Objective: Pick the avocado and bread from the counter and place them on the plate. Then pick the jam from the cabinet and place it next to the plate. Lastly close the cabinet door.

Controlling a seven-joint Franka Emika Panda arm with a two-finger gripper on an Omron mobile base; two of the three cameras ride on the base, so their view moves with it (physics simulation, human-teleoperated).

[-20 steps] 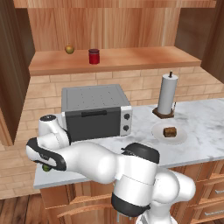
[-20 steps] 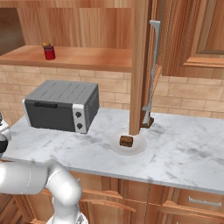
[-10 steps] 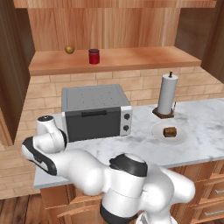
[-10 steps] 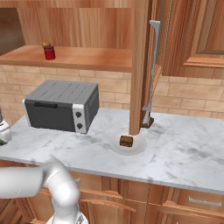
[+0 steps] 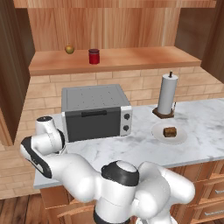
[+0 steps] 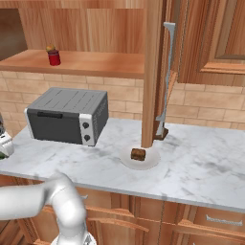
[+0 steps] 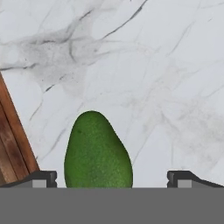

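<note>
Looking down through the hand camera, I've got the avocado (image 7: 98,151) sitting on the marble counter (image 7: 166,65), with the gripper (image 7: 112,177) wide open and one dark fingertip (image 7: 43,177) on each side of it, not touching as far as I can see. The fruit sits closer to the left tip than the right one in that view. A strip of brown wood runs along the left edge there, just past the counter's edge. From the left base camera the arm (image 5: 48,144) is bent way over at the near left end of the counter (image 5: 131,148), right beside the toaster oven (image 5: 95,111), and the hand itself is hidden behind the arm, so I can't really judge how high it is off the slab. The bread (image 5: 169,131) is already lying on the plate (image 5: 158,132), which sits on the counter just in front of the paper towel holder (image 5: 167,94). Up in the open cabinet (image 5: 109,26), the jam (image 5: 94,56) stands upright on the shelf with a yellowish round fruit (image 5: 69,49) a little to its left. In the right base camera the open cabinet door (image 6: 154,72) stands edge-on towards me, between me and the paper towel holder, with the bread (image 6: 138,154) and plate (image 6: 150,161) just below it.
</note>
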